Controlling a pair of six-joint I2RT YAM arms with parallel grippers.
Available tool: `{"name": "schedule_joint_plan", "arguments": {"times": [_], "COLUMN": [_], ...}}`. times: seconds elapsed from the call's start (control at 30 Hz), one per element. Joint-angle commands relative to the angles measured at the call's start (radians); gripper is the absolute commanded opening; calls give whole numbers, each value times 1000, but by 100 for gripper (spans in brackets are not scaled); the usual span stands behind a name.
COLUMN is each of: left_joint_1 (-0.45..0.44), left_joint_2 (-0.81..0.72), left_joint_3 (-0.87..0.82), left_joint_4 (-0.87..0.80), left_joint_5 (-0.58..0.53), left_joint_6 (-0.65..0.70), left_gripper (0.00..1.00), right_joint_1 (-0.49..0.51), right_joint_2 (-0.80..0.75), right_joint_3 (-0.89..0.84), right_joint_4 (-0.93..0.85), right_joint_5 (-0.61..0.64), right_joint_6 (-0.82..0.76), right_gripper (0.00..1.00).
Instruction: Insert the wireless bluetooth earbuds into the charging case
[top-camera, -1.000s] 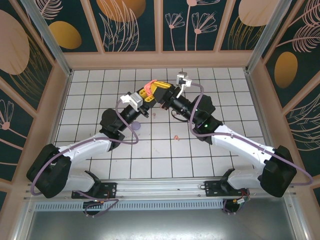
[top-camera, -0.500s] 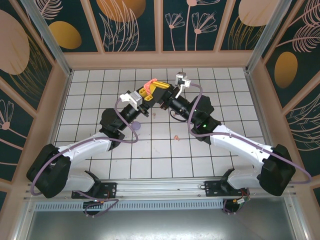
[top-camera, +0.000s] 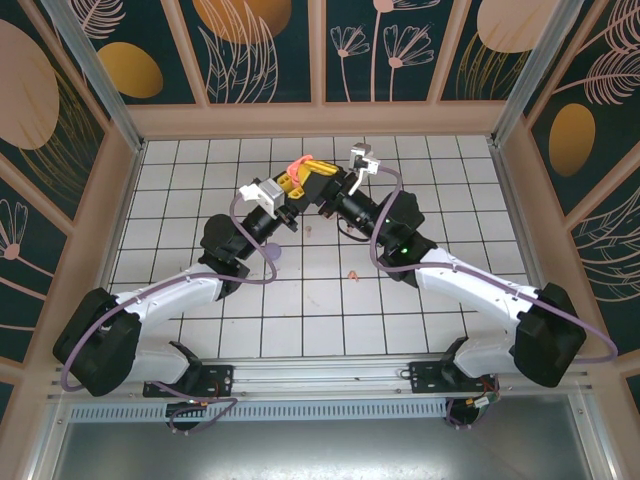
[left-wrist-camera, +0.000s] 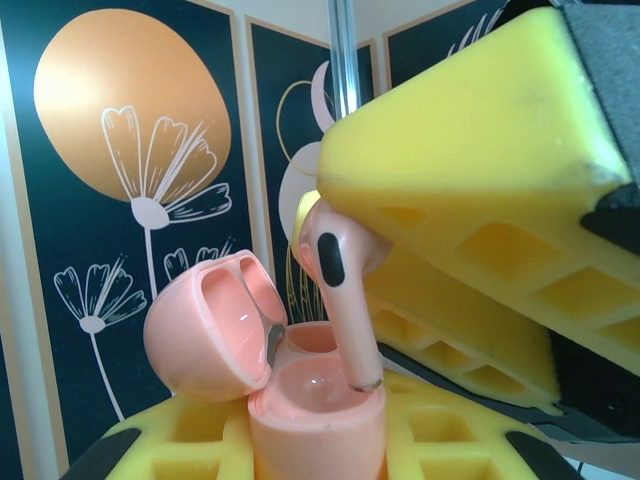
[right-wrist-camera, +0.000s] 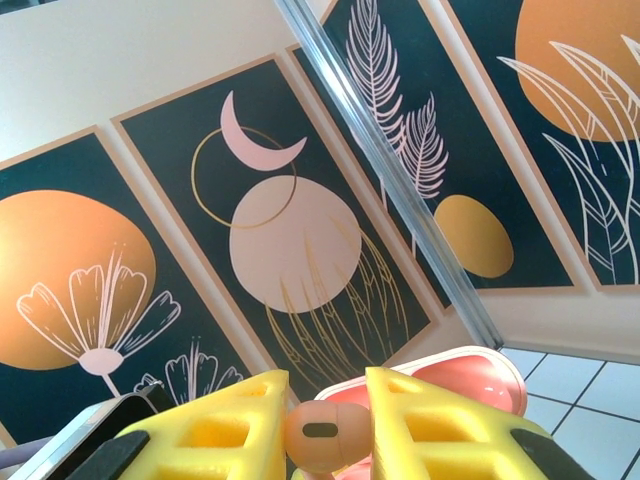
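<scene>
Your left hand (left-wrist-camera: 315, 455) clamps the open coral charging case (left-wrist-camera: 210, 325), whose base is cut off below. Your right hand (right-wrist-camera: 322, 432) pinches a coral earbud (left-wrist-camera: 338, 300), its head half hidden. The stem stands upright with its tip down at the case, above the counter (top-camera: 320, 310) near its far edge.

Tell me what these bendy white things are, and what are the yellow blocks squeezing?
Those are two robot arms, a left arm and a right arm, bolted to a tiled table. One picture looks down from above; the other two come from small cameras on each wrist. The yellow blocks are their fingers. The left gripper pinches an open peach case. The right gripper pinches a peach earbud, its stem tip at the case's opening. On the table lie a lilac case, one tiny bud and another.
</scene>
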Motion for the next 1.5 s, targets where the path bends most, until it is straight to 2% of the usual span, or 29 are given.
{"name": "schedule_joint_plan", "arguments": {"times": [0.0,0.37,0.8,1.13,1.47], "left_joint_1": [-10,-10,-10,-10,-10], "left_joint_2": [-14,-25,-44,-52,-66], "left_joint_3": [30,34,30,40,57], "left_joint_4": [-5,-36,-29,-35,-41], "left_joint_5": [46,60,63,64,70], "left_joint_6": [8,34,37,36,44], "left_gripper": [0,0,0,0,0], "right_joint_1": [21,41,28,22,22], "right_joint_2": [22,52,29,39,13], "right_joint_3": [19,47,10,10,-11], "right_joint_4": [7,-64,-63,-71,-107], "right_joint_5": [17,48,123,61,64], "right_joint_6": [-29,-105,-93,-88,-106], "right_gripper": [24,23,22,21,21]}}
